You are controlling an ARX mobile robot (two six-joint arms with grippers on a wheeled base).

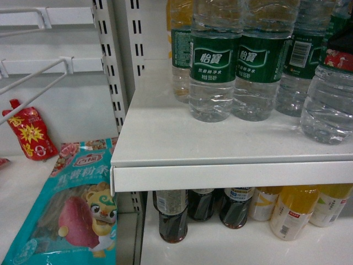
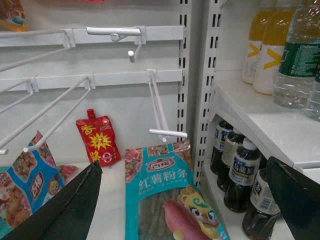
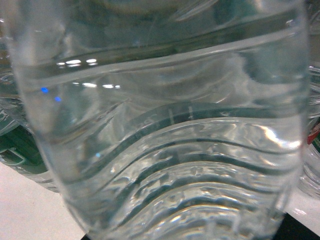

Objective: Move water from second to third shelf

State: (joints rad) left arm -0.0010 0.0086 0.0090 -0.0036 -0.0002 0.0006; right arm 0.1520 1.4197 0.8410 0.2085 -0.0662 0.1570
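Close up, ribbed water [image 3: 160,150].

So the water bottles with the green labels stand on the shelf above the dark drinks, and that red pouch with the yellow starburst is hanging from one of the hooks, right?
Not quite. The red pouch is not hanging from a hook; the left wrist view shows it leaning against the back panel, low down, with the hooks bare. The rest holds: the green-label water bottles stand on the shelf above the dark drinks.

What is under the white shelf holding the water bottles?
Under the white shelf stand dark drink bottles and yellow drink bottles; in the head view the shelf hides their caps.
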